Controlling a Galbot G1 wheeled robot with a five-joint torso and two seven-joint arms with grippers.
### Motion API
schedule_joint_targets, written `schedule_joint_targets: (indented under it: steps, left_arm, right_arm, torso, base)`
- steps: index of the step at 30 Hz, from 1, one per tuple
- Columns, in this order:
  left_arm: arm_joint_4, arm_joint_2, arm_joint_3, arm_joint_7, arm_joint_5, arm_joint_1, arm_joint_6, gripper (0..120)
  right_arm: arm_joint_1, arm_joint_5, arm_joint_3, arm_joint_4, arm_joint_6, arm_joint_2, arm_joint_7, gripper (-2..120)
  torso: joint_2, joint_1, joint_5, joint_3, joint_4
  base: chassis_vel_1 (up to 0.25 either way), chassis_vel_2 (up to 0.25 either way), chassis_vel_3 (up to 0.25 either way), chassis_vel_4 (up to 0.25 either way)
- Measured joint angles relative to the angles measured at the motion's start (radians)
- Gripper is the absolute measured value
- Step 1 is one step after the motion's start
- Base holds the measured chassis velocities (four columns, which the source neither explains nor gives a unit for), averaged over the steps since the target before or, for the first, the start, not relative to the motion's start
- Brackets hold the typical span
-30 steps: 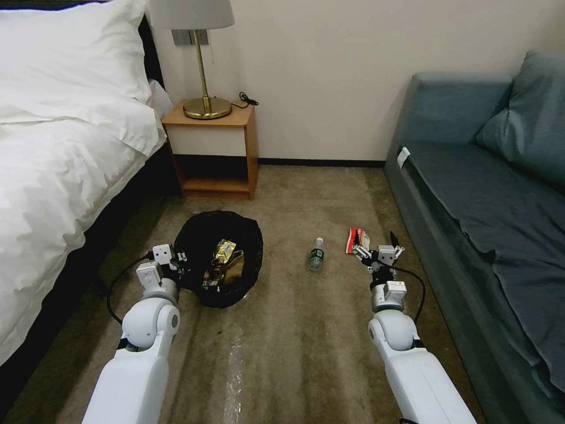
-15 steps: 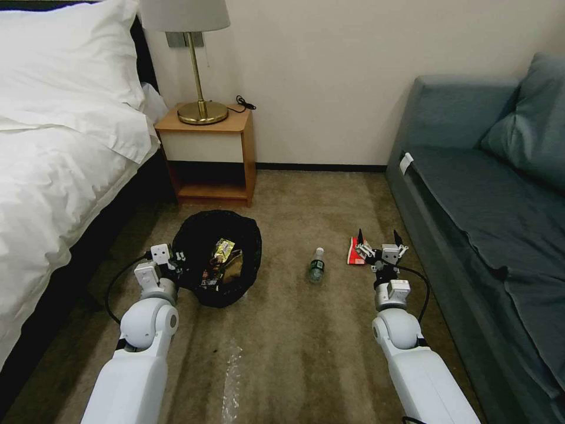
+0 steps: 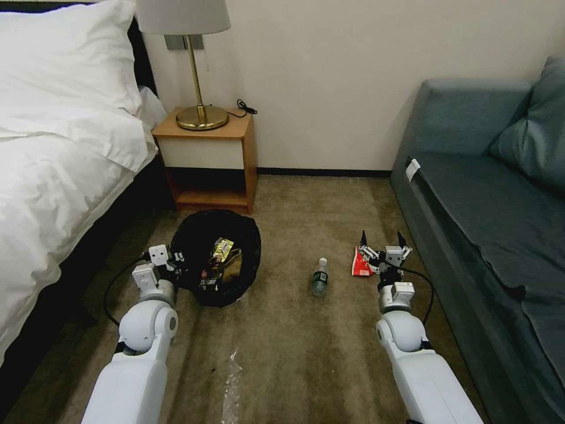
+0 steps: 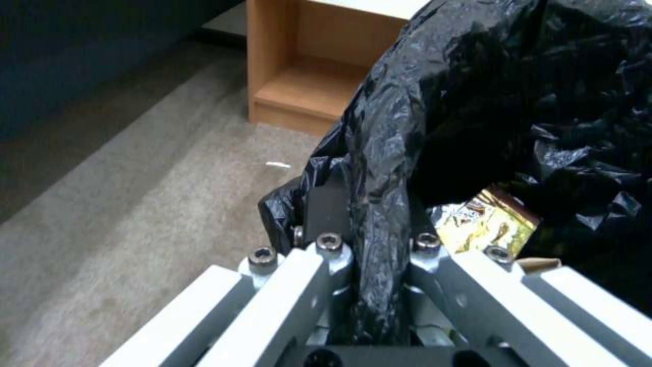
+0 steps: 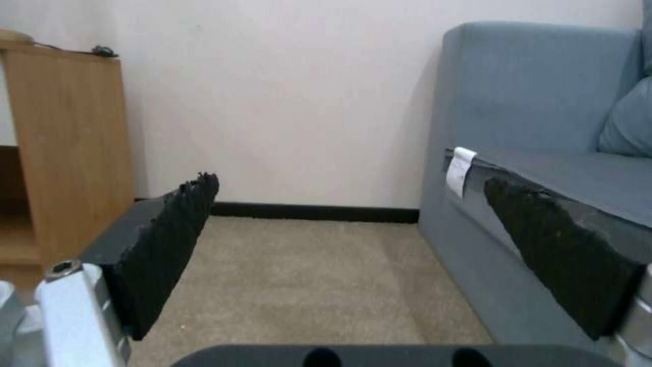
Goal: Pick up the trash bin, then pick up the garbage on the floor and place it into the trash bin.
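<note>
a hotel-room floor, mid clean-up: the right gripper, at centre right of the head view, hovers with its 2 black fingers spread wide well above a flat red-and-white packet lying on the brown carpet close beside the blue-grey sofa. the step in hand looks to be picking up that packet. to do it well, the fingers likely need to come down straddling the packet, pads close to the carpet, and pinch a raised edge, since a thin packet could slide or fold away; the sofa base nearby leaves little room on that side. in the right wrist view the black pads stand far apart with nothing between them, pointing level toward the wall.

the right arm reaches forward from the lower right of the frame, nearly straight, wrist roughly level. the left arm stretches forward from the lower left, and the left gripper is clamped on the crinkly black liner at the rim of the small round trash bin, left of centre; the left wrist view shows the plastic bunched between its fingers. a gold-brown snack wrapper lies inside the bin. whether the bin is clear of the carpet cannot be told.

a small clear bottle with a green label lies on the carpet between the bin and the packet, apart from both. at least 3 pieces of garbage appear to remain on the floor.
</note>
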Motion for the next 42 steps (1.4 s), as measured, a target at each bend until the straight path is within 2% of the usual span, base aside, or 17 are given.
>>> schedule_joint_targets:
  steps: [11,17,24,42]
  left_arm:
    - [-0.004,0.005,-0.011,0.001,-0.01,0.009,-0.003,3]
    - [-0.012,0.006,-0.004,-0.008,-0.011,0.01,-0.003,3]
    - [-0.046,0.007,-0.004,-0.011,-0.007,0.04,-0.001,3]
    - [-0.111,0.006,-0.02,-0.009,0.0,0.095,-0.001,3]
  right_arm:
    - [-0.009,-0.02,0.028,-0.034,0.031,0.009,-0.023,100]
    - [-0.008,-0.03,0.045,-0.071,0.079,0.019,-0.042,100]
    - [-0.002,-0.044,0.044,-0.109,0.133,0.025,-0.052,100]
    - [-0.026,-0.051,0.041,-0.073,0.131,0.025,-0.056,100]
  torso:
    - [0.0,0.0,-0.0001,0.0,0.0003]
    - [0.0,0.0,-0.0003,0.0,0.0001]
    - [0.0,0.0,-0.0001,0.0,0.0003]
    - [0.0,0.0,-0.0001,0.0,0.0003]
  base:
    - [-0.096,0.12,0.103,-0.105]
    - [-0.081,0.073,0.066,-0.068]
    - [0.0,0.0,0.0,0.0]
    - [0.0,0.0,0.0,0.0]
